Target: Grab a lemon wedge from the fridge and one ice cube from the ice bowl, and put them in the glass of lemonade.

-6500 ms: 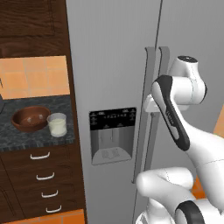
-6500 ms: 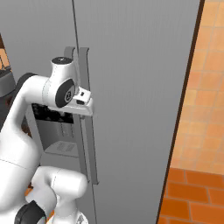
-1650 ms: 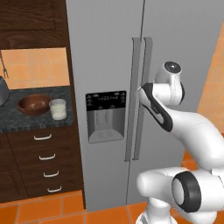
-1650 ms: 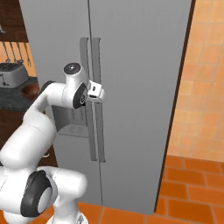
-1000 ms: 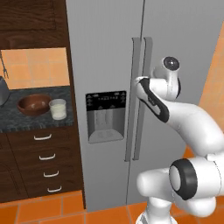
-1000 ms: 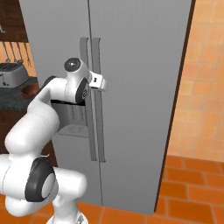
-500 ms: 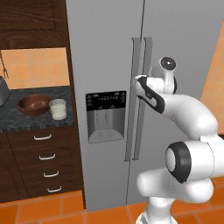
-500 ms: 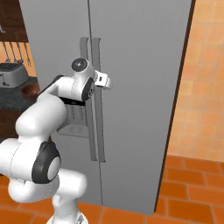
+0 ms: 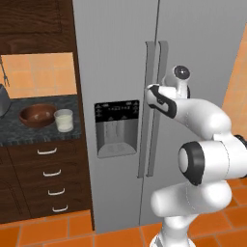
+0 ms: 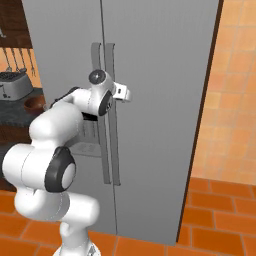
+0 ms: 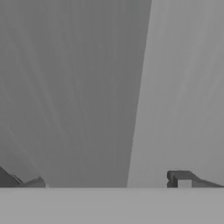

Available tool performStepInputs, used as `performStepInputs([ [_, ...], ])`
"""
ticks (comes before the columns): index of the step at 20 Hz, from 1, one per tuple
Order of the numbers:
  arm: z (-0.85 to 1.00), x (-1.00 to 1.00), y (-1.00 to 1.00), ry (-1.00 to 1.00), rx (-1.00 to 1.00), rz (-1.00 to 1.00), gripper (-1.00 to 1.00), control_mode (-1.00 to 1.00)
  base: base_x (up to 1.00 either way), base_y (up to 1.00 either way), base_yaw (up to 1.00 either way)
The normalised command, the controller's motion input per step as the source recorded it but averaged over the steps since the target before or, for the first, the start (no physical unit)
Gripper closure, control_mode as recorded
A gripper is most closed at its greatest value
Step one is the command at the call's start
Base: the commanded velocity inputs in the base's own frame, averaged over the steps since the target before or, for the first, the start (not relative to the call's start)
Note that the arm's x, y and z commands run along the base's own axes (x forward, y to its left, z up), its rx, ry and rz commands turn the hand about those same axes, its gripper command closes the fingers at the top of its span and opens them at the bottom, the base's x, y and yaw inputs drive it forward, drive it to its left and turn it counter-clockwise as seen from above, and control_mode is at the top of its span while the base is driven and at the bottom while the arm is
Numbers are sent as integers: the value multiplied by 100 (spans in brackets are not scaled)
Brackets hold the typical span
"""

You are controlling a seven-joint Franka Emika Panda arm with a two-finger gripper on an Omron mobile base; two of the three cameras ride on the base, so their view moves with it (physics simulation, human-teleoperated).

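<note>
Tall grey side-by-side fridge (image 9: 120, 72), doors shut, directly ahead; its stiff, heavy door likely wants a firm hold on the long vertical right handle (image 10: 113, 115). Two-finger claw (image 11: 109, 183) open, fingertips flanking a handle edge.

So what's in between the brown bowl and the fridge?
The glass of lemonade stands there on the dark counter, right beside the ice bowl. Past it, a bare strip of counter runs to the fridge. The left base view shows this.
</note>
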Motion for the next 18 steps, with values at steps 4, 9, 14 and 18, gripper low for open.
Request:
performStepInputs([
  [4, -18, 38, 0, -1, 0, 0, -100, -100, 0, 0, 0],
  [9, 0, 17, 0, 0, 0, 0, 100, -100, 0, 0, 0],
  [14, 0, 10, 0, 0, 0, 0, 100, -100, 0, 0, 0],
  [18, 0, 5, -10, -1, 0, 0, 100, -100, 0, 0, 0],
])
